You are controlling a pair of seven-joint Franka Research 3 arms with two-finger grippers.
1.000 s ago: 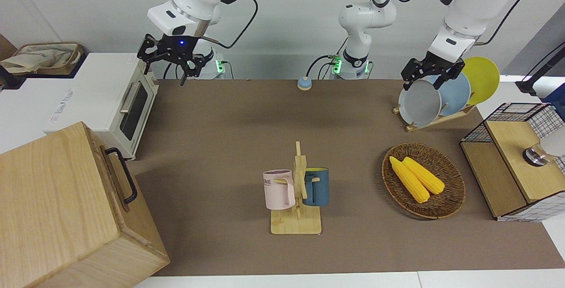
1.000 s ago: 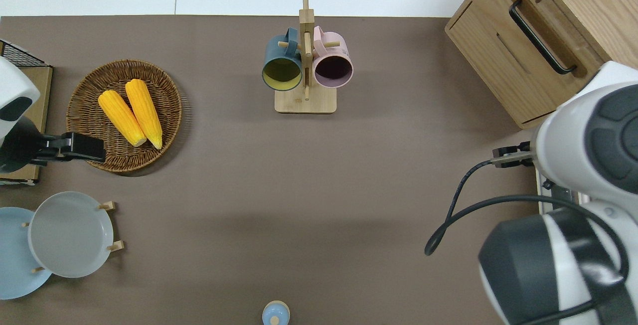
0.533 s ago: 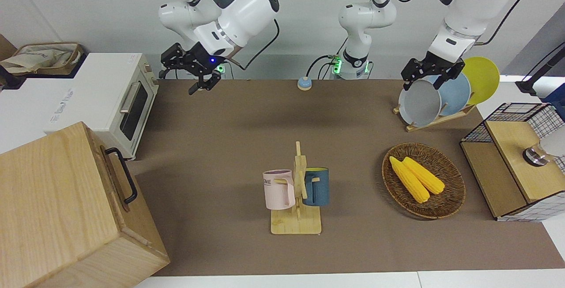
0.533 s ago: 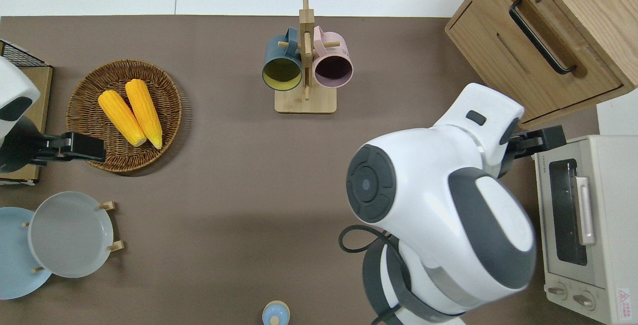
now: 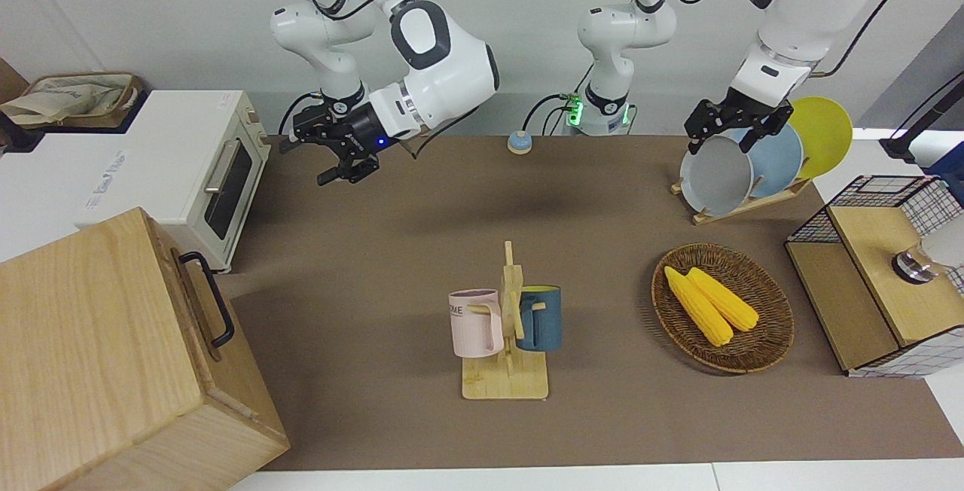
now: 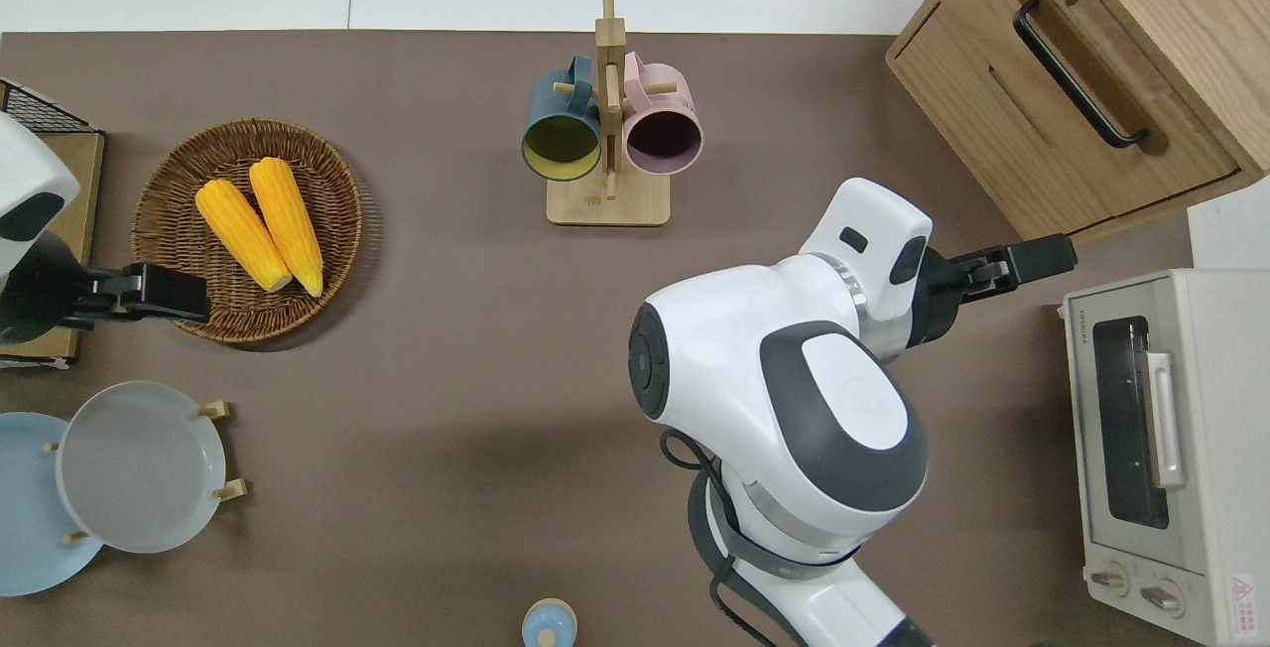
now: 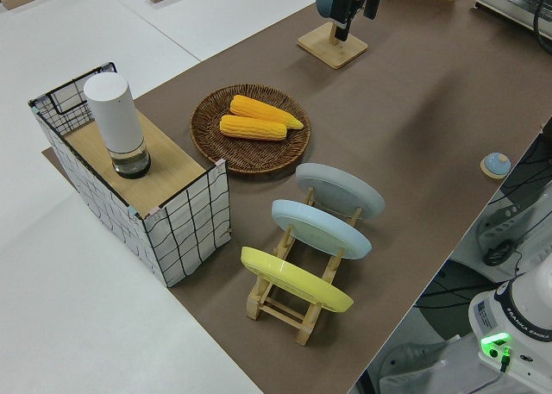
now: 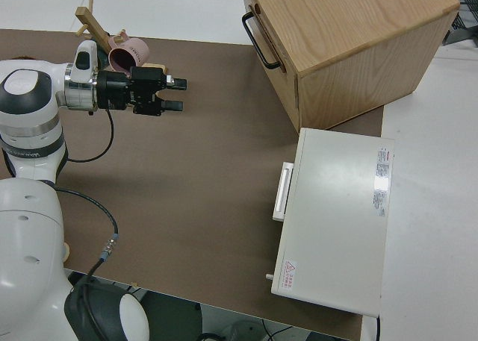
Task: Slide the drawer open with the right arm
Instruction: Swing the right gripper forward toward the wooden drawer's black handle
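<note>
Overhead, the left arm sits parked at nine o'clock. The right hand (image 6: pixel 1032 258), fingers spread and holding nothing, hangs over bare bench (image 6: pixel 446 349) at three o'clock, turned sideways, probably to meet the handle (image 6: pixel 1077 71). The shut drawer (image 6: pixel 1052 121) sits at one o'clock, well apart from the hand.

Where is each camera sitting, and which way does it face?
Front: across the table, facing both arms.
Overhead: straight down on the drawer; right arm shows.
Left side: left arm's table end, along the plates; left hand shows.
Right side: above the right arm, toward the drawer; right hand shows.
Front and overhead share the mug rack.
</note>
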